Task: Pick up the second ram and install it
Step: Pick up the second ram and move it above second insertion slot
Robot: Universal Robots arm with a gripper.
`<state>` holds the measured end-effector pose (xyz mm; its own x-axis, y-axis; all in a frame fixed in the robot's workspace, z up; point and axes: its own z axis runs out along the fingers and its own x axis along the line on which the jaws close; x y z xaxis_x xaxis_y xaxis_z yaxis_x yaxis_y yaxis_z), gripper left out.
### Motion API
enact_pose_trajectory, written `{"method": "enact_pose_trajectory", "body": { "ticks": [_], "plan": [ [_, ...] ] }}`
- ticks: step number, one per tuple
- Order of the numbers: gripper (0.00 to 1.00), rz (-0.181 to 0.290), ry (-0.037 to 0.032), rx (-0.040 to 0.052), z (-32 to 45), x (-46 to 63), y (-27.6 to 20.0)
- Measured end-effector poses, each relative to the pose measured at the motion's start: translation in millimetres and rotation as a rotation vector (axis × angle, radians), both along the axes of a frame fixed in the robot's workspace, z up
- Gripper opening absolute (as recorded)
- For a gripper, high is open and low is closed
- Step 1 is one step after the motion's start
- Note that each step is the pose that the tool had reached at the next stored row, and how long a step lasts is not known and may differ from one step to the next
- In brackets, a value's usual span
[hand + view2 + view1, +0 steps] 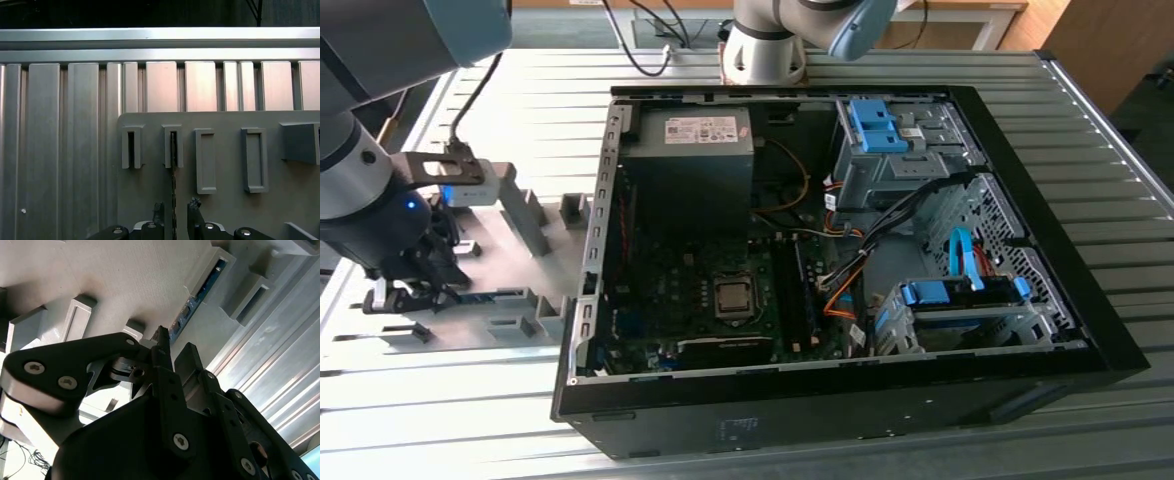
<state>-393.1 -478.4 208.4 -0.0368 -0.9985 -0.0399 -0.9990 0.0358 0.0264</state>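
Straddling second ram point(173, 170), your end effector point(175, 207) sits narrowly open, fingers point(158, 212) either side of board, apparently not clamped. Ram stands on edge in grey fixture point(150, 165) slot, long axis running straight out beyond fingertips. Neighbouring slots look empty. In exterior view, fixture lies on desk point(454, 420), 9 o'clock from open computer case point(787, 420).

The second ram point(174, 182) stands on edge in a slot of the fixture plate point(230, 215). It runs between the fingers point(194, 210) of the gripper point(175, 209), which sit apart on either side. Further slot blocks point(205, 187) lie beside the hand. The plate rests on the table point(80, 150). The computer case point(854, 415) lies well off to the exterior view's right.
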Motion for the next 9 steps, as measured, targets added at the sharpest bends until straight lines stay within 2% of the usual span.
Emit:
{"method": "enact_pose_trajectory", "body": {
  "ticks": [9],
  "plan": [
    [0.32,0.000,-0.0001,0.0001,-4.2,-0.1,-1.1]
  ]
}}
